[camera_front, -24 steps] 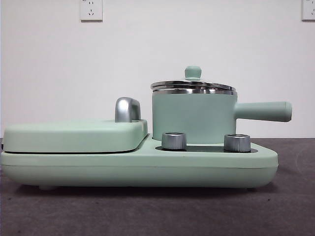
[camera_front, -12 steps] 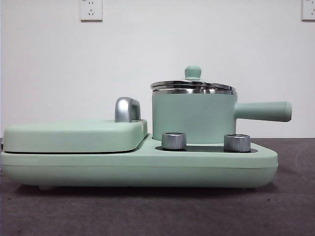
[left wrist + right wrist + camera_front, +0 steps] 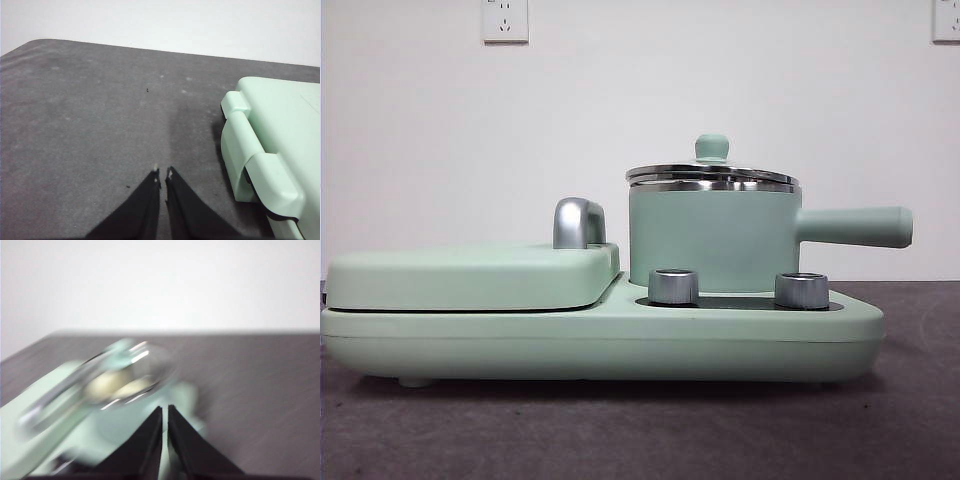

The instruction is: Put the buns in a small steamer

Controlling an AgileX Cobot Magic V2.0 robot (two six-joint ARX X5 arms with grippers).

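Note:
The small steamer [image 3: 710,240], a mint-green pot with a straight side handle [image 3: 855,226], stands on the right half of the cooker with its steel-rimmed lid [image 3: 712,175] on. In the blurred right wrist view the small steamer [image 3: 107,425] lies just beyond my right gripper [image 3: 165,409], which is shut and empty. Cream shapes that look like the buns [image 3: 120,387] show through the lid glass. My left gripper [image 3: 163,172] is shut and empty over bare grey table, beside the cooker's end [image 3: 280,130]. Neither arm shows in the front view.
A flat mint-green grill lid [image 3: 470,275] with a chrome handle [image 3: 578,222] covers the cooker's left half. Two steel knobs [image 3: 673,286] [image 3: 801,290] sit in front of the pot on the green base [image 3: 600,345]. Grey table surrounds the cooker, with a white wall behind.

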